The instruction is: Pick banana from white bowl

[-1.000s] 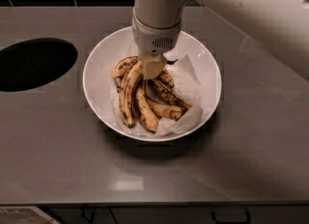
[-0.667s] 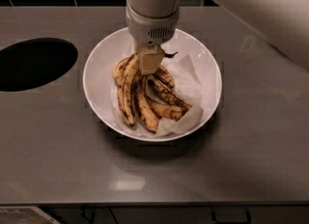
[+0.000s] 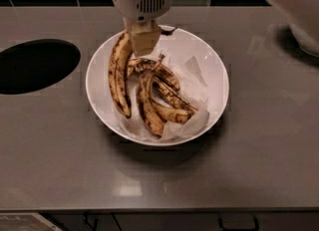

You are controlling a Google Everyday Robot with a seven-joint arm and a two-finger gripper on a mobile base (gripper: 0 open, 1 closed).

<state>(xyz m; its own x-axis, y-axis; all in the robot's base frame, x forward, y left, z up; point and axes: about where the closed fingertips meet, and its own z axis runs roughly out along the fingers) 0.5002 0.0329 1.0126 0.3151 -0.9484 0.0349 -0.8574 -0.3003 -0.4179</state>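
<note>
Countertop point(image 3: 259, 140): grey, smooth, faintly reflective, running the full width of the view. Feature: one dark oval opening point(image 3: 35, 65) cut into the surface at far left. Items standing directly on it: one white bowl point(image 3: 200, 44), large and round, set near the centre, just beside the opening. Gripper point(image 3: 142, 38): above the bowl's rear half, not touching the countertop.

White vented gripper point(image 3: 143, 46) top centre, tan jaws
</note>
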